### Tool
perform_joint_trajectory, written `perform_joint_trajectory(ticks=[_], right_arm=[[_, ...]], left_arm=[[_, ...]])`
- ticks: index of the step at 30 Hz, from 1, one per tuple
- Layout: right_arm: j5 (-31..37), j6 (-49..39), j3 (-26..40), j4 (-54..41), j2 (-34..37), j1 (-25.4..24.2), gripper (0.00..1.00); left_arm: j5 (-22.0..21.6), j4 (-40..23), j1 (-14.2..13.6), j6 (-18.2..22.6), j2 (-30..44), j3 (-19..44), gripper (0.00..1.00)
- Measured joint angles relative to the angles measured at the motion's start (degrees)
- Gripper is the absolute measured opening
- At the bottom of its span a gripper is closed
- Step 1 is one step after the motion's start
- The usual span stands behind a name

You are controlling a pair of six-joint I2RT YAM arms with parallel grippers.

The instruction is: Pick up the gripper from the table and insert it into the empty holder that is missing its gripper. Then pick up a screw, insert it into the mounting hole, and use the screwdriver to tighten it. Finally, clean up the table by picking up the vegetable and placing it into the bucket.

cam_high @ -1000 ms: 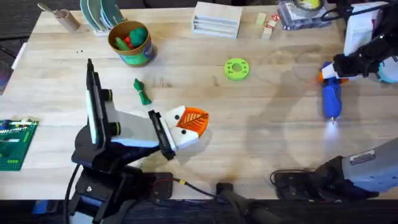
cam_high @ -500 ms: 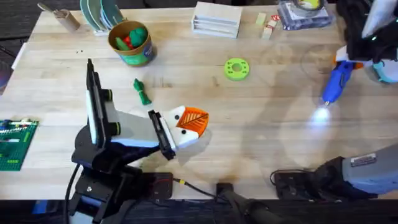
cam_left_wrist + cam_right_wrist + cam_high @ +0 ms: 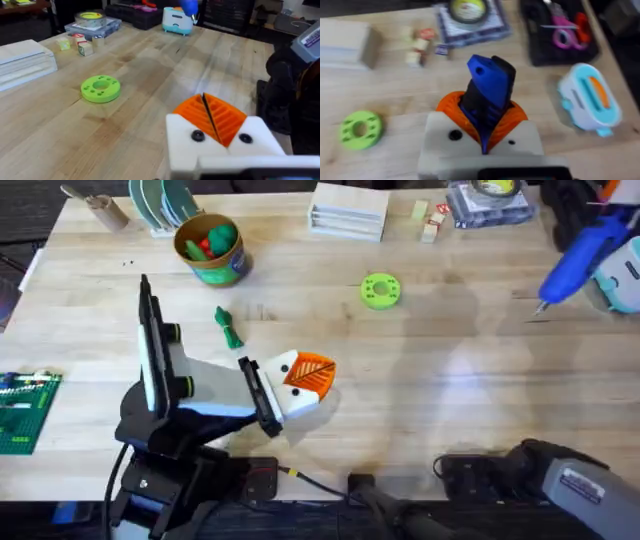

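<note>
Chunky blue screwdriver held tilted in air at far right of wooden table, squeezed between orange pads of right gripper. Left gripper rested low near table middle, orange pads pressed together, nothing held. Slim dark green toy vegetable laid near round yellow-rimmed bucket.

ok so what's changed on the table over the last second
The right gripper, shut on the chunky blue power screwdriver, has lifted it off the wooden table and carried it up toward the far right corner, bit pointing down-left. The left gripper, the small dark green toy vegetable, the yellow-rimmed bucket and the flat bright green ring stayed put.
</note>
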Motion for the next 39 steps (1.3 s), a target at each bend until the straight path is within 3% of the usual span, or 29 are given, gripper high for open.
perform_joint_trajectory(ticks=[3, 9, 18, 19, 27, 39], right_arm=[[-3.59, 0.61, -7.47, 6.97, -5.8, 5.85, 0.027], [-9.51, 3.52, -18.43, 22.74, -12.04, 22.93, 0.027], [-11.64, 4.82, -21.73, 45.88, -9.76, 44.72, 0.027], [-11.94, 4.88, -21.73, 51.67, -8.58, 49.5, 0.027], [-13.73, 5.03, -21.73, 60.85, -7.52, 58.83, 0.027], [-16.93, 5.03, -21.75, 65.7, -3.57, 65.67, 0.027]], left_arm=[[0.0, 0.0, 0.0, 0.0, 0.0, 0.0, 0.004], [-0.15, 0.0, 0.0, 0.0, 0.0, 0.0, 0.004], [-0.17, 0.02, 0.0, 0.0, 0.0, 0.0, 0.004], [-0.17, 0.01, 0.0, 0.0, 0.0, 0.0, 0.004], [-0.17, -0.01, 0.0, 0.0, 0.0, 0.0, 0.004], [-0.13, -0.33, 0.0, 0.0, 0.0, 0.02, 0.004]])
